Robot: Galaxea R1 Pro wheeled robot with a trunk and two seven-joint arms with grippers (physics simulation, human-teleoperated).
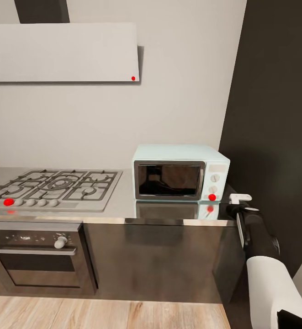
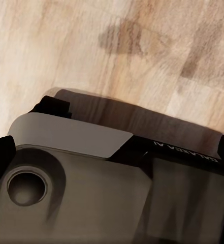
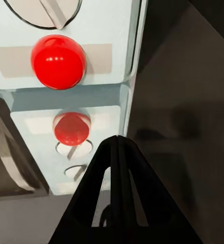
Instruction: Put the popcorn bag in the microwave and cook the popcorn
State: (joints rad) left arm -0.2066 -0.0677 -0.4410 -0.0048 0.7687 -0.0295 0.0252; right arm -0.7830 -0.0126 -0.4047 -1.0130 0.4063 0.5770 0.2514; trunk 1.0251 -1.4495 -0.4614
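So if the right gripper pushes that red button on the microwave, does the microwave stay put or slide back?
The microwave probably stays: it is a wide, low box sitting flat, so tipping seems unlikely. The countertop is glossy and mirrors it, so a hard push might slide it a little. The right gripper looks closed, a narrow tip near the red button.

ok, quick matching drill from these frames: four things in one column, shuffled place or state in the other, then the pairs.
Things:
1. microwave
2. gas hob
3. hood
4. right gripper

Place or state:
A. on the wall above the hob
B. fingers together, pointed at the microwave's red button
C. door shut, on the countertop by the dark cabinet
D. set in the counter, left of the microwave

Pairs: 1-C, 2-D, 3-A, 4-B
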